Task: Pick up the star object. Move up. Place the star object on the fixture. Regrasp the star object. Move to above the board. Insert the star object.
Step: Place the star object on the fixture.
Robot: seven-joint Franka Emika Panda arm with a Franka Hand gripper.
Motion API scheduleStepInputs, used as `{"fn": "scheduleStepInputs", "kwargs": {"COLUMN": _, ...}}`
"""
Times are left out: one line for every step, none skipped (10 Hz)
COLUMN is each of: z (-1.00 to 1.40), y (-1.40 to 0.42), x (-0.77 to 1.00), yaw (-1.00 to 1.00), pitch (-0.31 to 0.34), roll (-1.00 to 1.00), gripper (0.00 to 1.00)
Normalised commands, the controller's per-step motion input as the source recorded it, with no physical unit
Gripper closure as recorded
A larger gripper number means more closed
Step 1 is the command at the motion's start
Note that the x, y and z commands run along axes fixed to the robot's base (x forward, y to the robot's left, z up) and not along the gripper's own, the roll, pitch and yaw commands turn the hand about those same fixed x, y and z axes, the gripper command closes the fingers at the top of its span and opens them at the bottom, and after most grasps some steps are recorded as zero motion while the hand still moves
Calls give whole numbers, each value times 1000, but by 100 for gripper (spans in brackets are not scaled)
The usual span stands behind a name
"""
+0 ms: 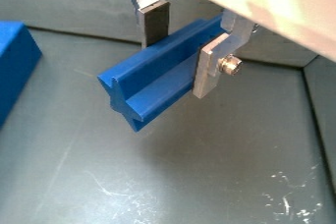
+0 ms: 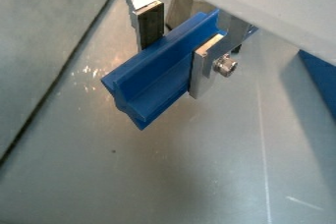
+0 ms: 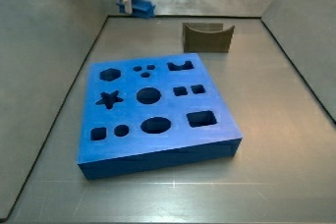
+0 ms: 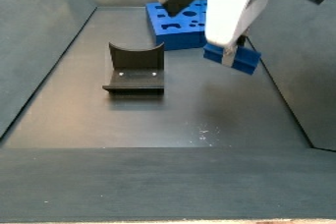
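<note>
The board [image 3: 155, 110] is the largest item. It lies flat on the dark floor [image 3: 282, 90] of the walled work area. Its upper face carries a star-shaped hole together with round, square, hexagonal and oval cutouts. In a side view [image 4: 182, 24] it sits at the far end of the floor, partly hidden behind the arm. One blue corner of it [image 1: 16, 61] also shows at the edge of a wrist view.

The fixture [image 4: 134, 69] stands on the floor, well apart from the board. Its curved notch faces upward and holds nothing. In a side view [image 3: 207, 37] it stands beyond the far edge of the board.

The gripper [image 4: 231, 51] hangs in the air, clear of the floor. It is beside the fixture, not above it, and it is off the board. In a side view [image 3: 137, 6] only its lower part shows, near the far wall.

The star object [image 1: 155, 74] is clamped between the gripper's two fingers [image 1: 210, 66]. Both wrist views show the flat silver plates pressed against its opposite flanks. The peg [image 2: 157, 78] lies crosswise to the fingers, and its ribbed star-profile end projects well beyond them. It touches neither the floor, the fixture nor the board.
</note>
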Motion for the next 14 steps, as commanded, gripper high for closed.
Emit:
{"fn": "scheduleStepInputs", "kwargs": {"z": 1000, "y": 7, "x": -16, "yaw": -3, "pitch": 40, "roll": 29, "gripper": 100}}
{"fn": "scheduleStepInputs", "kwargs": {"z": 1000, "y": 12, "x": -20, "yaw": -11, "pitch": 49, "roll": 46, "gripper": 100}}
{"fn": "scheduleStepInputs", "kwargs": {"z": 1000, "y": 15, "x": -22, "yaw": -13, "pitch": 55, "roll": 58, "gripper": 100}}
{"fn": "scheduleStepInputs", "kwargs": {"z": 852, "y": 17, "x": -17, "yaw": -11, "pitch": 65, "roll": 70, "gripper": 100}}
{"fn": "scheduleStepInputs", "kwargs": {"z": 760, "y": 16, "x": -15, "yaw": -10, "pitch": 73, "roll": 75, "gripper": 100}}
{"fn": "scheduleStepInputs", "kwargs": {"z": 574, "y": 13, "x": -5, "yaw": -2, "pitch": 83, "roll": 82, "gripper": 100}}
{"fn": "scheduleStepInputs", "kwargs": {"z": 433, "y": 13, "x": -3, "yaw": 5, "pitch": 91, "roll": 87, "gripper": 100}}
{"fn": "scheduleStepInputs", "kwargs": {"z": 293, "y": 13, "x": -1, "yaw": 8, "pitch": 95, "roll": 92, "gripper": 100}}
{"fn": "scheduleStepInputs", "kwargs": {"z": -202, "y": -223, "x": 1000, "yaw": -1000, "pitch": 8, "roll": -20, "gripper": 100}}
{"fn": "scheduleStepInputs", "kwargs": {"z": -262, "y": -220, "x": 1000, "yaw": -1000, "pitch": 10, "roll": -25, "gripper": 100}}
{"fn": "scheduleStepInputs", "kwargs": {"z": -240, "y": -179, "x": 1000, "yaw": -1000, "pitch": 7, "roll": -30, "gripper": 100}}
{"fn": "scheduleStepInputs", "kwargs": {"z": -195, "y": -152, "x": 1000, "yaw": -1000, "pitch": 10, "roll": -39, "gripper": 100}}
{"fn": "scheduleStepInputs", "kwargs": {"z": -182, "y": -138, "x": 1000, "yaw": -1000, "pitch": 11, "roll": -46, "gripper": 100}}
{"fn": "scheduleStepInputs", "kwargs": {"z": -171, "y": -114, "x": 1000, "yaw": -1000, "pitch": 10, "roll": -55, "gripper": 100}}
